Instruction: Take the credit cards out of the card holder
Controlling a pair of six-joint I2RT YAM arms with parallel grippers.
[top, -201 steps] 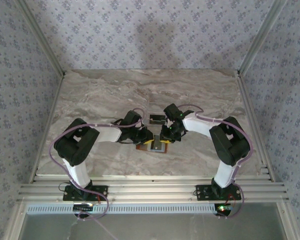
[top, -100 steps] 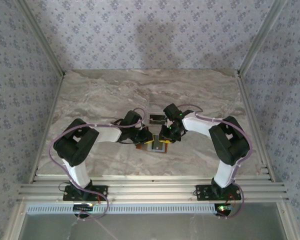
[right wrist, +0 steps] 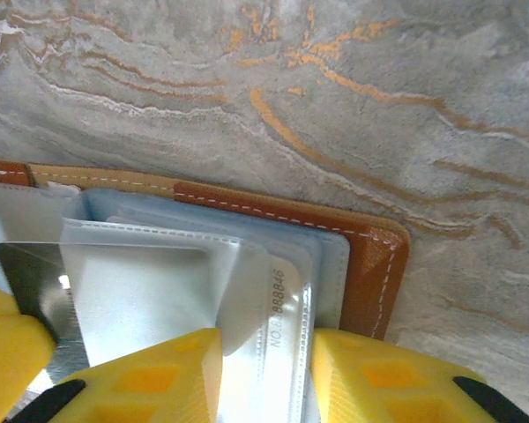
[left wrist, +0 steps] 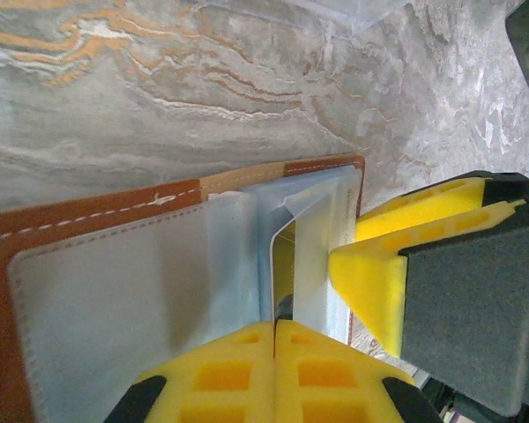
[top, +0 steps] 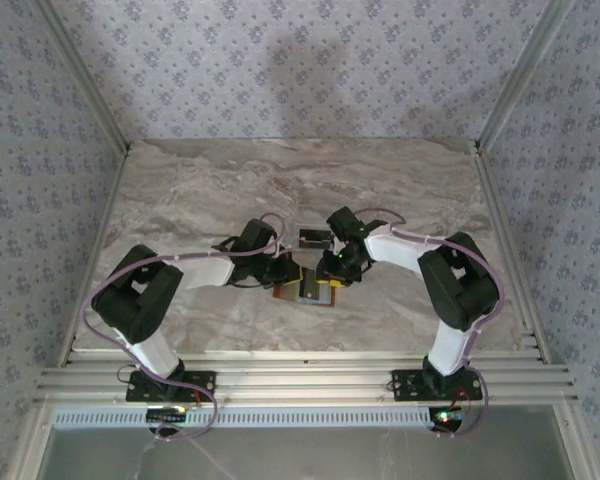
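Lying open and flat on the grey marble-patterned surface [top: 210,190], the small brown leather card holder [top: 320,296] with grey-blue inner pockets sits midway between the two arms, toward the near edge. Its long axis runs roughly left to right, with the pockets facing up.

The left end effector [left wrist: 273,374] is closed, pinching a dark, shiny card that is partly out of its clear pocket. This seems meant to draw the dark card out of its pocket.

The right end effector [right wrist: 264,379] has its jaws apart, straddling a whitish rectangular credit card [right wrist: 278,308] with an embossed number. It is not clamped on the card and looks lined up for a pull.

The whitish card is still seated in its sleeve. Its numbered side runs away from the jaws toward the holder's stitched brown border [right wrist: 370,256]. Sleeves cover too much of the card to tell its long axis.
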